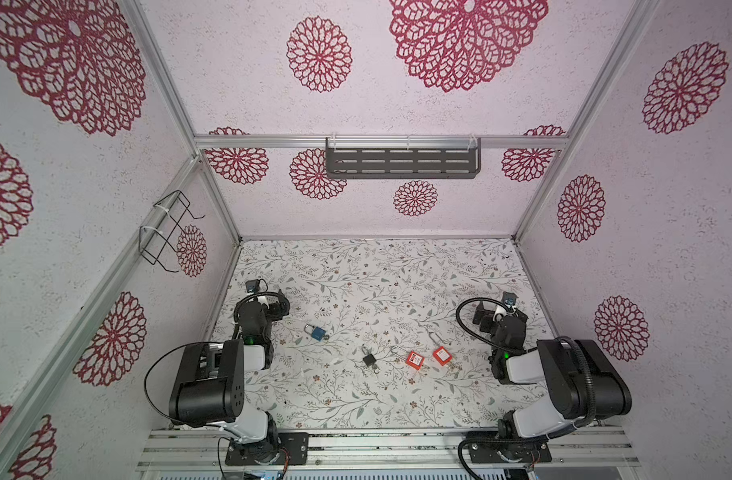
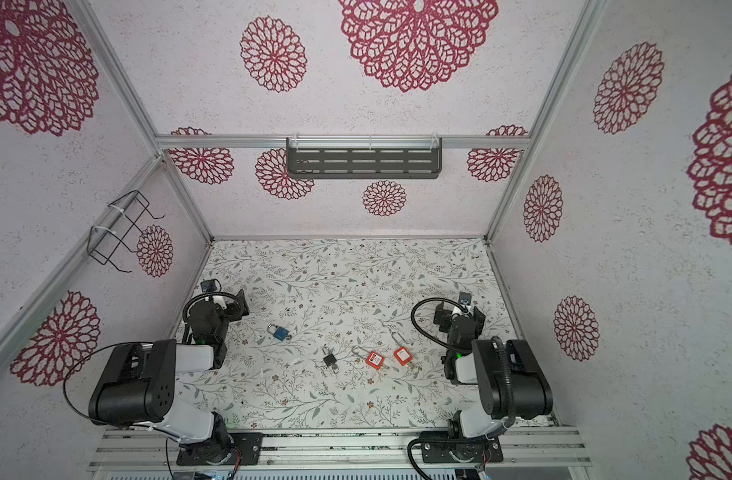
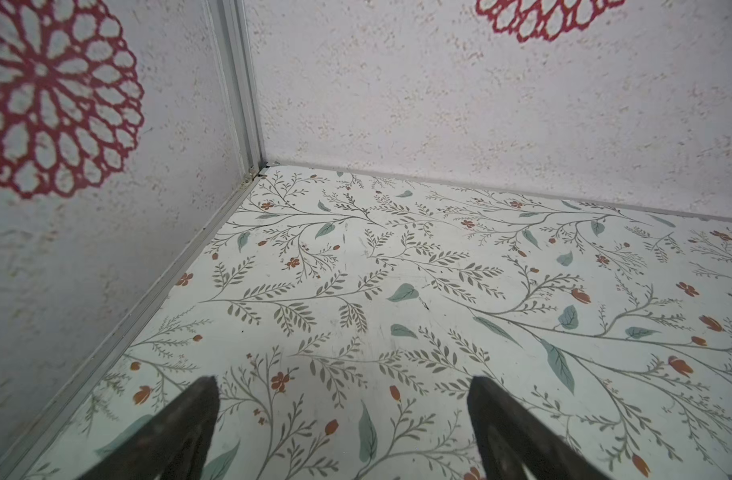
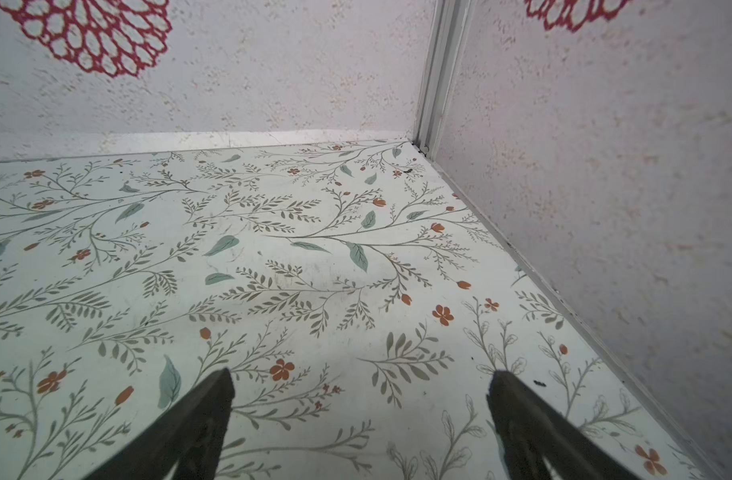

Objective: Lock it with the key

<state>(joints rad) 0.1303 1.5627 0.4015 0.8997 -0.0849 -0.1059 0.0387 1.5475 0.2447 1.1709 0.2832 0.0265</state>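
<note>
Several padlocks lie on the floral table, seen in both top views. A blue one (image 1: 315, 331) (image 2: 279, 331) is left of centre. A black one (image 1: 369, 360) (image 2: 330, 359) is in the middle, with a small metal key (image 1: 376, 369) at its lower end. Two red ones (image 1: 414, 359) (image 1: 442, 355) lie to the right with long thin shackles. My left gripper (image 1: 278, 308) (image 3: 343, 380) is open by the left wall, a short way from the blue lock. My right gripper (image 1: 482, 318) (image 4: 362, 374) is open by the right wall. Both wrist views show only bare table between the fingers.
Walls enclose the table (image 1: 356, 282) on three sides. A dark slotted shelf (image 1: 402, 160) hangs on the back wall and a wire rack (image 1: 165, 232) on the left wall. An aluminium rail (image 1: 377, 446) with the arm bases runs along the front edge.
</note>
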